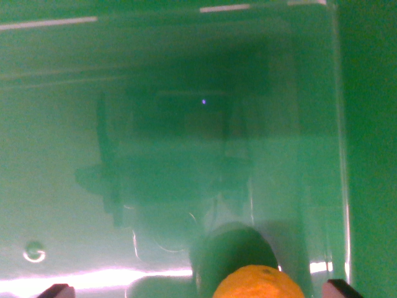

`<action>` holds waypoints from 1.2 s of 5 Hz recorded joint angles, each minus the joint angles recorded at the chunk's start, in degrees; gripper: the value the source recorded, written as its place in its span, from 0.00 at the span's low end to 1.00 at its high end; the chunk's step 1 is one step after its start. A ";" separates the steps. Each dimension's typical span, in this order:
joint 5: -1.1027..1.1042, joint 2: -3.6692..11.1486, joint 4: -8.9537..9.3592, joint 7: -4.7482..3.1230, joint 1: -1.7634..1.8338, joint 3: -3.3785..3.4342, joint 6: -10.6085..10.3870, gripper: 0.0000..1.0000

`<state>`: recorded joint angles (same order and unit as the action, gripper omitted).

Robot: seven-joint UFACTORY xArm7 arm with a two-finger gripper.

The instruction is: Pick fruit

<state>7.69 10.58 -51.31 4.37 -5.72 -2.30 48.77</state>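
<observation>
Wrist view: an orange fruit (259, 282) at six o'clock, low between the pincer (198, 290) tips.
Only the two dark tips show, one at seven o'clock, one at five; the fruit sits nearer the five o'clock tip, and I cannot tell whether they grip it. Behind lies a glossy green surface (62, 155) with a clear plastic edge (341, 124) at three o'clock and blurred reflections.

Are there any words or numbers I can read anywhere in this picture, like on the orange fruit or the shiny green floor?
No, there are none to read. The orange fruit has plain bumpy skin with no sticker showing. The shiny green surface shows only blurry dark reflections and bright glare, no letters, numbers or signs.
</observation>
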 joint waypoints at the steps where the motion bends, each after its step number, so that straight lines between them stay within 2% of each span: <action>1: 0.00 0.00 0.00 0.00 0.00 0.00 0.00 0.00; 2: 0.31 0.70 1.52 0.08 -0.31 -0.36 -1.70 0.00; 3: 0.31 0.70 1.52 0.08 -0.31 -0.36 -1.70 0.00; 4: 0.58 1.30 2.82 0.14 -0.59 -0.67 -3.16 0.00; 5: 0.58 1.30 2.82 0.14 -0.59 -0.67 -3.16 0.00; 6: 0.79 1.74 3.79 0.19 -0.79 -0.89 -4.25 0.00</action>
<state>8.48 12.32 -47.51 4.57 -6.51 -3.19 44.51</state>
